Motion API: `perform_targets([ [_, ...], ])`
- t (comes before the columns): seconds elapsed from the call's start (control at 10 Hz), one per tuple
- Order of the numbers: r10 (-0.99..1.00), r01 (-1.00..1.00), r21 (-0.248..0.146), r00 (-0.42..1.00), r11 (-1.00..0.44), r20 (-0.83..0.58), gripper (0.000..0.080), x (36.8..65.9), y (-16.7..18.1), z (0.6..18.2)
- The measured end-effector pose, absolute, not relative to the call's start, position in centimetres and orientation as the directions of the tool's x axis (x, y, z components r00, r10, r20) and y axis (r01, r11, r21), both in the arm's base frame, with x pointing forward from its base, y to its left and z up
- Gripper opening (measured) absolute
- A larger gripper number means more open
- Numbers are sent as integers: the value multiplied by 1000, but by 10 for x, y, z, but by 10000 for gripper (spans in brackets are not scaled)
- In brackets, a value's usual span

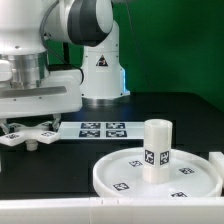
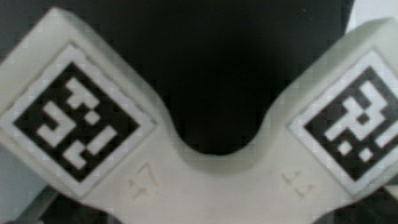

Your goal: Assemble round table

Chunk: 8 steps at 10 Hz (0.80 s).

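Note:
The white cross-shaped base piece (image 1: 36, 137) stands under my gripper (image 1: 29, 127) at the exterior view's left, on the black table. The gripper is not shut on it. In the wrist view the base piece (image 2: 214, 185) fills the picture very close up, with two of its arms carrying tags; my fingers are hidden there. The large rimmed round disc (image 1: 112, 172) lies flat at the front right. The short thick cylinder leg (image 1: 157, 148) stands upright on the disc, well apart from the gripper.
The marker board (image 1: 100, 128) lies on the table between the gripper and the robot's white pedestal (image 1: 100, 70). A white block (image 1: 216, 165) stands by the disc's right rim. A white edge (image 1: 50, 212) runs along the front.

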<state>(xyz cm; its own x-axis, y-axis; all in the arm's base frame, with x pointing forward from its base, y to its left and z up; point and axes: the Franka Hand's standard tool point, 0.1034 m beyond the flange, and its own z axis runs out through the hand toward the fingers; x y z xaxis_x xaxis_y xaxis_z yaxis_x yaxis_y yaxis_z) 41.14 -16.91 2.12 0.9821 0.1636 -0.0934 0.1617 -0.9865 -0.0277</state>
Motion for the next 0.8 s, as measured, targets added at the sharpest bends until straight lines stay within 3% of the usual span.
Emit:
perform_targets([
  [0.2, 164, 162, -28, 982, -986, -95, 649, 411, -169, 21],
  [0.4, 164, 162, -28, 982, -986, -95, 450, 411, -169, 21],
  [0.8, 178, 176, -27, 980, -984, -90, 452, 415, -165, 25],
])
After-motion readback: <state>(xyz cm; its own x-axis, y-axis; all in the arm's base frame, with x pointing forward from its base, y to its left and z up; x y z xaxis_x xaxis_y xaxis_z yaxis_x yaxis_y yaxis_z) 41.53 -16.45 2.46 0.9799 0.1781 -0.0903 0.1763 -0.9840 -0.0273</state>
